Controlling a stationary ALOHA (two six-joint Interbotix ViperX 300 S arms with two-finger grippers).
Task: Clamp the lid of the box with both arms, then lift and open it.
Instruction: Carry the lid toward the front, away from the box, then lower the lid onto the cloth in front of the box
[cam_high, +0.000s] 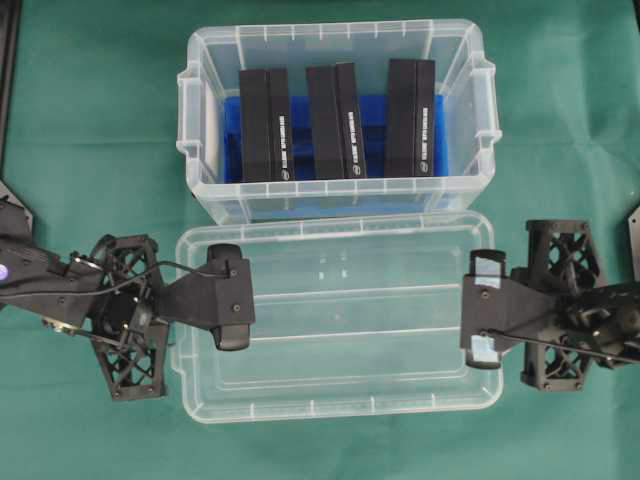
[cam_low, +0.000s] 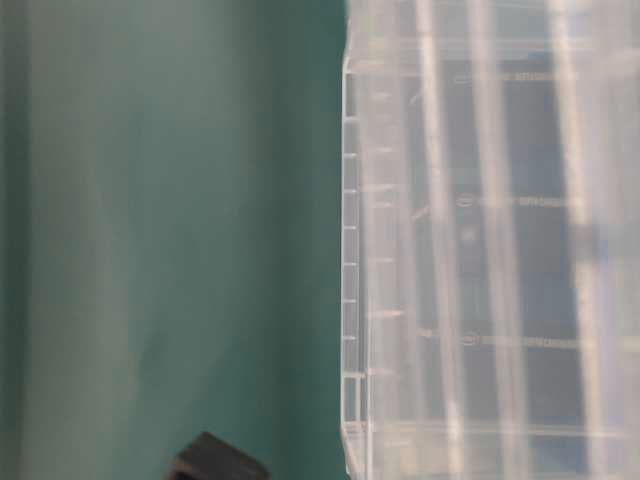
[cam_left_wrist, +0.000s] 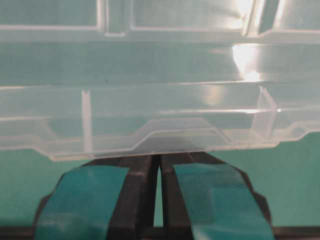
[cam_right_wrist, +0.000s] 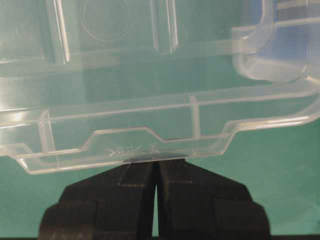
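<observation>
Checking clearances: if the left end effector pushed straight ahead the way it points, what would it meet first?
The lid: the left end effector looks shut against its near edge already, so nothing else lies in between.

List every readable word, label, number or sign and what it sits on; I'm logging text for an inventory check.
Nothing can be read for certain.
White print on the three black packs in the box: too small and blurred in the overhead view.
Faint lines of print seen through clear plastic in the table-level view: blurred.
Embossed marks on the lid edge, right wrist view: illegible.
</observation>
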